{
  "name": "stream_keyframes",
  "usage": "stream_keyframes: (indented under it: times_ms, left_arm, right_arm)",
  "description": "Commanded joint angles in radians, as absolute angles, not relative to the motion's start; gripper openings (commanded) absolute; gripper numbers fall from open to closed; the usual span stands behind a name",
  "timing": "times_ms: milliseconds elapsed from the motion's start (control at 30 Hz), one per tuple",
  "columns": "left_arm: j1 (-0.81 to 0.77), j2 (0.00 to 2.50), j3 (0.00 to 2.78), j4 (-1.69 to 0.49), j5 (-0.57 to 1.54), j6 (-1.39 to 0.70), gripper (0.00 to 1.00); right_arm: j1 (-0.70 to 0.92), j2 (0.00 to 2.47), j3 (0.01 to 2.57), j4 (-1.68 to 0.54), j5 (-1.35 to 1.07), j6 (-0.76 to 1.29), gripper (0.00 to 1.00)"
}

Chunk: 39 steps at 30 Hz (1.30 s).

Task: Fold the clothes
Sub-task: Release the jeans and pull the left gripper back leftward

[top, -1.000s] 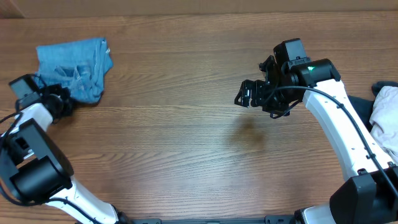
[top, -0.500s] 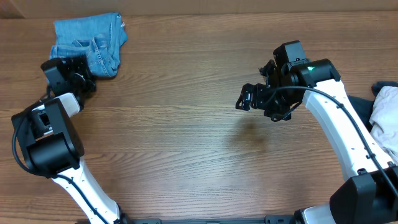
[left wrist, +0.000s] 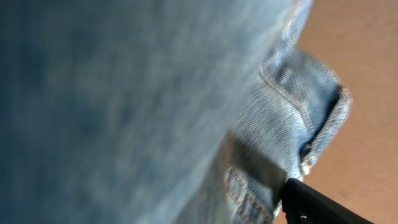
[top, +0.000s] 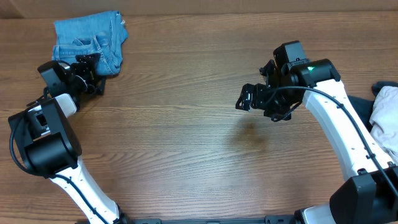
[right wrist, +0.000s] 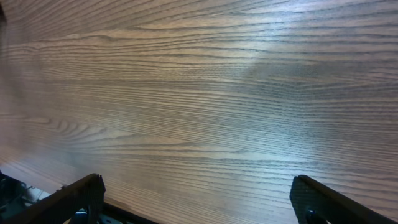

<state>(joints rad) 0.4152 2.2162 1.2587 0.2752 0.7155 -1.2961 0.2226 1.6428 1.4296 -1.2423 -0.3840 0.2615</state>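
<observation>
The clothes, light blue denim jeans (top: 87, 38), lie in a folded bundle at the table's far left. My left gripper (top: 93, 74) sits just in front of the bundle's near edge with its jaws open and holding nothing. In the left wrist view blurred denim (left wrist: 124, 106) fills most of the frame, with a stitched seam and belt loop (left wrist: 317, 124) at the right. Only one black fingertip (left wrist: 314, 204) shows there. My right gripper (top: 244, 99) hangs open over bare wood right of centre; the right wrist view shows it (right wrist: 199, 205) with nothing between its wide-apart fingers.
A pile of white cloth (top: 385, 121) with a dark garment (top: 359, 104) beside it lies at the table's right edge, behind my right arm. The wooden tabletop (top: 186, 137) stretches between the two arms.
The jeans have moved up and to the right into the far left corner. My left gripper, shut on them a second ago, has opened and let go. The right arm has not moved.
</observation>
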Motion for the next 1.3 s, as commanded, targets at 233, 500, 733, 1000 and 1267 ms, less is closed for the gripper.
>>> stream_keyframes:
  times_ms: [233,500,733,1000,1267]
  left_arm:
    - [0.520,2.276,1.207,0.127,0.624,-1.109,0.88]
    - [0.594,2.275,1.207,0.127,0.622,-1.031,0.90]
    - [0.596,2.196,1.207,0.120,0.621,-0.955,0.88]
    - [0.595,1.821,1.207,-0.127,0.621,-0.893,0.42]
    - [0.435,1.664,1.207,-0.014,0.097,-0.766,0.04]
  right_arm:
    - [0.218,1.630,1.426,-1.247,-0.374,0.259,1.00]
    - [0.218,1.630,1.426,-1.239,-0.374,0.259,1.00]
    - [0.218,1.630,1.426,-1.241,-0.374,0.259,1.00]
    - [0.218,1.630,1.426,-1.207,-0.374,0.259,1.00]
    - [0.218,1.630,1.426,-1.211,-0.374,0.246,1.00]
